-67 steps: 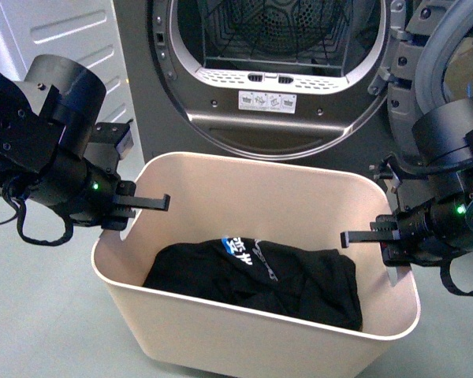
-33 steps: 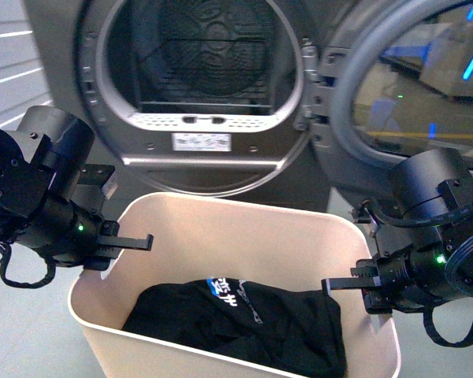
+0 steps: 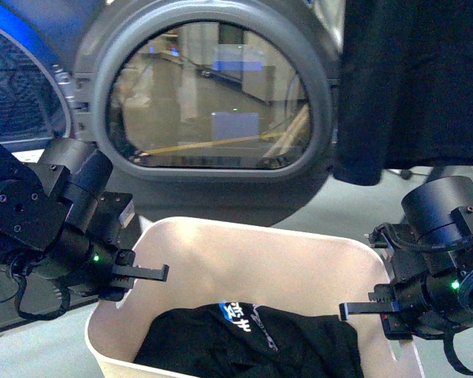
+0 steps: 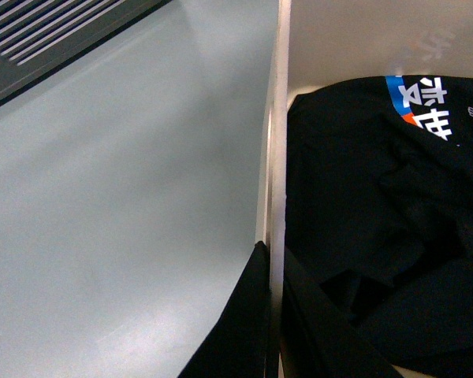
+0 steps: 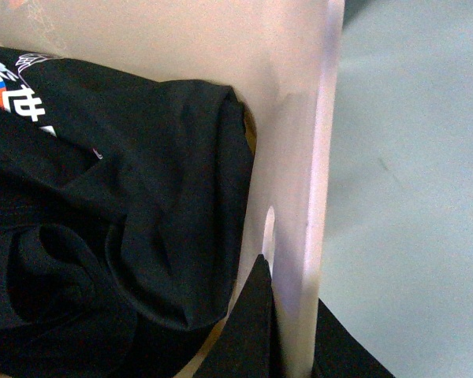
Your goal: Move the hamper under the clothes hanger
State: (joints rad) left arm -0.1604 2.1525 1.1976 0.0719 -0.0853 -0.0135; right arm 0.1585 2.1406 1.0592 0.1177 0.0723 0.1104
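Note:
The beige hamper (image 3: pixel 244 236) sits low in the front view with a black printed garment (image 3: pixel 252 339) lying in it. My left gripper (image 3: pixel 138 273) is shut on its left wall and my right gripper (image 3: pixel 366 309) is shut on its right wall. In the left wrist view the dark fingers (image 4: pixel 236 331) pinch the thin hamper wall (image 4: pixel 277 118), one on each side. The right wrist view shows the same clamp (image 5: pixel 288 291) on the rim (image 5: pixel 311 142) beside a slot handle. The clothes hanger itself is out of view.
The dryer's open round glass door (image 3: pixel 213 102) fills the middle background, with the drum opening (image 3: pixel 16 87) at the far left. A black garment (image 3: pixel 418 87) hangs down at the upper right. Pale grey floor (image 4: pixel 126 197) lies outside the hamper walls.
The view has swung right: the dryer drum slid off to the left, the glass door is now central, and a hanging black garment came in at the top right. Both grippers still hold the hamper.

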